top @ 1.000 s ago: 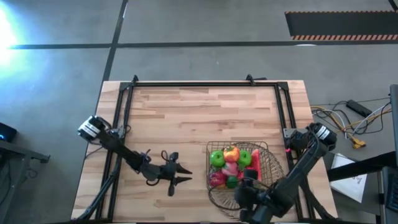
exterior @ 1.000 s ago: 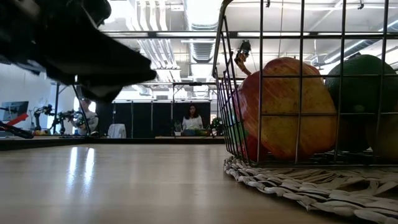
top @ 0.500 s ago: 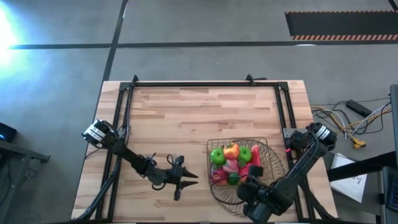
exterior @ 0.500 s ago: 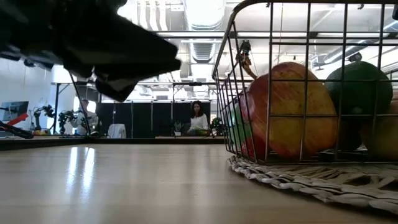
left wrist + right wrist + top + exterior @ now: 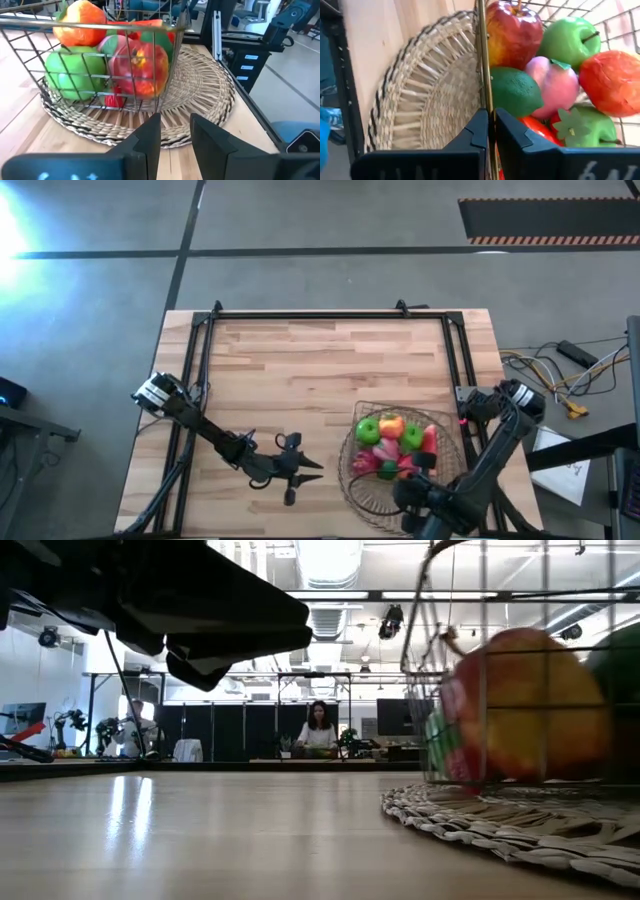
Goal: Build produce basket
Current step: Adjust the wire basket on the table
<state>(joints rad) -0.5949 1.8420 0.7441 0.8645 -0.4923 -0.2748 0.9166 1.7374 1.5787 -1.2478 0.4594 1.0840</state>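
The copper wire basket (image 5: pixel 396 448) is just above a round woven mat (image 5: pixel 362 488) near the table's right front corner. It holds the produce: a red apple (image 5: pixel 512 30), a green apple (image 5: pixel 567 40), a lime-green fruit (image 5: pixel 512 92), a pink one (image 5: pixel 555 82) and an orange-red one (image 5: pixel 610 82). My right gripper (image 5: pixel 420 476) is shut on the basket's near side. My left gripper (image 5: pixel 303 469) hovers low over the table left of the mat, pointing at the basket (image 5: pixel 115 60), open a little with nothing between its fingers. My right gripper pinches one thin copper wire (image 5: pixel 485 102) at the basket's near rim between its two fingers (image 5: pixel 476 131). It comes slanting down from the table's near right side. The wire runs on straight away from the fingertips. The basket's bottom is slightly off the mat.
Black frame rails (image 5: pixel 200 370) run along the table's left, far and right edges. Bare wood (image 5: pixel 320 370) spreads over the far and middle table. Cables (image 5: pixel 560 375) lie on the floor to the right. A person (image 5: pixel 318 730) sits far behind the table.
The basket, with my right gripper on it, has moved over the mat toward the table's right edge; the mat has shifted a little the same way. My left gripper has gone low over the table toward the right, nearer the mat, its finger gap unchanged.
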